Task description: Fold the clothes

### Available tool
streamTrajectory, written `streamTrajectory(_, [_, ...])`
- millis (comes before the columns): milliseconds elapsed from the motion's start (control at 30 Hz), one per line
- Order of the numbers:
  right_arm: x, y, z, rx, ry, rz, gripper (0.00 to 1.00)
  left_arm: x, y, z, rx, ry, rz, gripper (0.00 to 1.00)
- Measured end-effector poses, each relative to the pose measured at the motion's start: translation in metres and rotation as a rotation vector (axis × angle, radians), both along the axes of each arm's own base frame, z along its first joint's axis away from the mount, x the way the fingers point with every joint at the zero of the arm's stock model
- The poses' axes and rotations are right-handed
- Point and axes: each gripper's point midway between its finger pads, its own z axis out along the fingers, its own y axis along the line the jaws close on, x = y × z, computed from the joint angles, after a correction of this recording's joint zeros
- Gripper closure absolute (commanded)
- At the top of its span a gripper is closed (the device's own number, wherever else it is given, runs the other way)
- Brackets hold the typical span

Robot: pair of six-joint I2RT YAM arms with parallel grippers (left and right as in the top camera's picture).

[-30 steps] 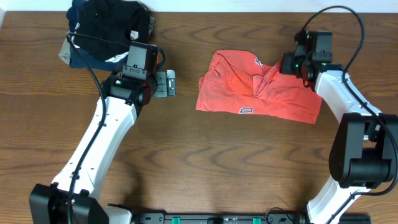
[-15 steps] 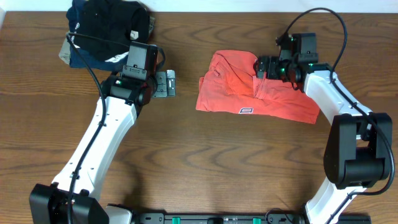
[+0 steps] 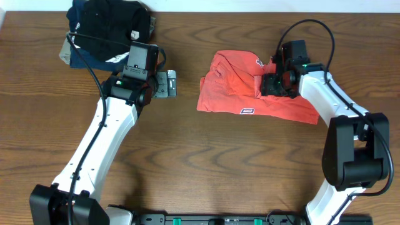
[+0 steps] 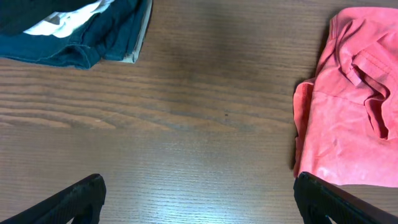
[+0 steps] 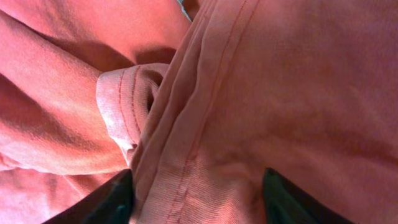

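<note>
Overhead: a red-orange T-shirt (image 3: 228,87) lies rumpled right of centre on the wooden table (image 3: 219,162), with the right gripper (image 3: 270,84) pressed onto it. Left wrist: the left gripper (image 4: 199,202) hangs with its fingers wide apart above bare wood (shirt edge at right). Right wrist: dark fingers (image 5: 115,199) stand apart over a bunched shirt fold.

table (image 3: 206,159): was brown wood with long grain
black garment (image 3: 109,22): sat at the table's far-left corner
navy garment (image 4: 68,50): lay folded there, beneath
</note>
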Motion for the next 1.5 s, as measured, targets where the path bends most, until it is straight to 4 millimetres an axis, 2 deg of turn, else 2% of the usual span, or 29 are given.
streamTrajectory(67, [0.001,0.000,0.000,-0.008,-0.005,0.004,0.55,0.000,0.000,0.000,0.000,0.000,0.000,0.02])
streamTrajectory(200, [0.002,0.001,0.000,-0.020,-0.011,0.012,0.94,0.000,0.000,0.000,0.000,0.000,0.000,0.02])
streamTrajectory(233, [0.001,0.002,0.000,-0.022,-0.011,0.018,0.99,0.000,0.000,0.000,0.000,0.000,0.000,0.02])
streamTrajectory(467, [-0.008,0.011,-0.002,-0.034,0.019,0.043,0.99,0.001,0.000,0.000,-0.001,-0.003,0.000,0.02])
streamTrajectory(633, [-0.024,0.008,-0.002,-0.044,0.085,0.047,0.99,0.001,0.000,0.000,-0.001,-0.003,-0.001,0.02])
streamTrajectory(900, [-0.034,0.013,0.047,-0.023,0.052,0.083,0.99,0.001,0.000,0.001,-0.001,-0.004,0.000,0.02])
streamTrajectory(1200, [-0.061,0.039,0.046,-0.037,0.127,0.182,0.99,0.001,0.000,0.001,-0.001,-0.004,0.000,0.02])
streamTrajectory(1233, [-0.062,0.042,0.045,-0.037,0.128,0.191,0.95,0.001,0.000,0.001,-0.002,-0.004,0.000,0.02])
streamTrajectory(1267, [-0.063,0.045,0.046,-0.038,0.125,0.197,0.76,0.001,0.000,0.000,-0.002,-0.003,-0.001,0.02])
streamTrajectory(1333, [-0.061,0.048,0.045,-0.036,0.114,0.208,0.16,0.001,-0.001,0.001,-0.005,-0.004,-0.002,0.02])
streamTrajectory(1400, [-0.057,0.050,0.045,-0.036,0.101,0.210,0.01,0.002,-0.003,0.001,-0.013,-0.007,-0.007,0.02])
streamTrajectory(1500, [-0.055,0.048,0.047,-0.034,0.093,0.205,0.01,0.003,-0.013,0.002,-0.052,-0.010,-0.058,0.02])
